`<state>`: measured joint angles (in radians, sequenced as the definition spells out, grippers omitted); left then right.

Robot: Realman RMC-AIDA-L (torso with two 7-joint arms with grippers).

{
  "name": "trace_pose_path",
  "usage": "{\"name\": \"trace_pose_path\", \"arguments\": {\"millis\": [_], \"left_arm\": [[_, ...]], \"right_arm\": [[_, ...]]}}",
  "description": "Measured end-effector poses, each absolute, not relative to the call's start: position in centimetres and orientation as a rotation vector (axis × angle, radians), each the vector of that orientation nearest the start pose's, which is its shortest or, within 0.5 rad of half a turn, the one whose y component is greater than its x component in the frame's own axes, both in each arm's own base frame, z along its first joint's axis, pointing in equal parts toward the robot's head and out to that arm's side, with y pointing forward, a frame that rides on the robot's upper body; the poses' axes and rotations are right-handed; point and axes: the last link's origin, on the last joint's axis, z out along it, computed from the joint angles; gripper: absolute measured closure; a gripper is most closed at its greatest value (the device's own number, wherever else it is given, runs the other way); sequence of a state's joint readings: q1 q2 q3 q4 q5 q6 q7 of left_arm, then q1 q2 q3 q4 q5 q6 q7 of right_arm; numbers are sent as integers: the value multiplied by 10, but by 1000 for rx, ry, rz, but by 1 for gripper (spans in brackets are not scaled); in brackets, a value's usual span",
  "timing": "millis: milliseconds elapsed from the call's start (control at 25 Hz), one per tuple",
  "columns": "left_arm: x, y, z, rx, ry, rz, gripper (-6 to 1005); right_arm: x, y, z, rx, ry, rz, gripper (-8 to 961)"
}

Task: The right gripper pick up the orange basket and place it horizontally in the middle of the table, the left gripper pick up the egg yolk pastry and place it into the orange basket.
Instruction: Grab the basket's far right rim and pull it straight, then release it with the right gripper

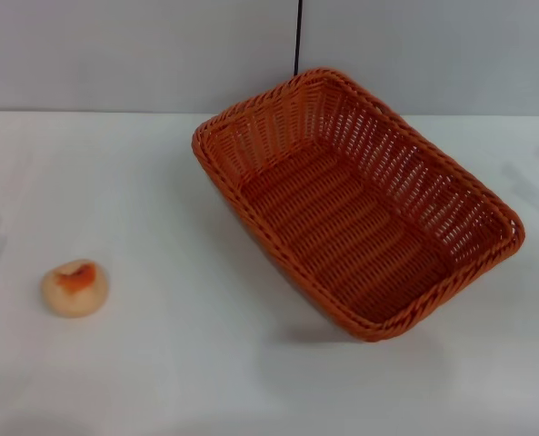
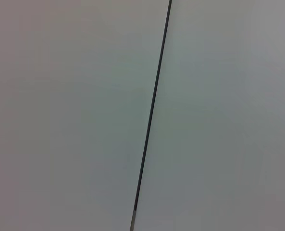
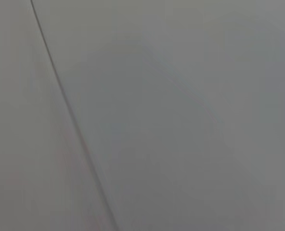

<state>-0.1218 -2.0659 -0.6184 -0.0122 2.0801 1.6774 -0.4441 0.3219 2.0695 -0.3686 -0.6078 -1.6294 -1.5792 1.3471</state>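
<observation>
The orange basket [image 1: 360, 204] lies on the white table [image 1: 160, 182], right of centre and turned diagonally, its long axis running from back left to front right. It holds nothing. The egg yolk pastry [image 1: 74, 287] sits alone near the table's left front, a pale bun with an orange-red patch on top, well apart from the basket. Neither gripper appears in the head view. Both wrist views show only a plain grey wall panel with a thin dark seam [image 2: 152, 110], and no fingers.
A grey wall [image 1: 142, 54] with a vertical dark seam [image 1: 298, 36] stands behind the table's far edge. Bare white tabletop lies between the pastry and the basket and along the front.
</observation>
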Motion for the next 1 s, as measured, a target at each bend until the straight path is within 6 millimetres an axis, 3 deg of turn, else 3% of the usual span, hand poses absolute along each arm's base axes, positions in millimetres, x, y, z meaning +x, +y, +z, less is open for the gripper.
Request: {"name": "trace_pose_path", "arguments": {"millis": [280,480,720,1000], "left_arm": [[-383,189,38,-1372,-566,-905,202],[-383,188,38,-1371,-568,-904,205],[-383,186,39,-1369,-562,-907,209],[-385,182,37,-1366,-572,-890,213]], "right_arm": [[303,314,133,-2184,1191,760,169],[281,333,151,-2291,1335,479,173],[259,353,142,-2403,1451,190,177],[251,366,111,-2460,1493,98,182]]}}
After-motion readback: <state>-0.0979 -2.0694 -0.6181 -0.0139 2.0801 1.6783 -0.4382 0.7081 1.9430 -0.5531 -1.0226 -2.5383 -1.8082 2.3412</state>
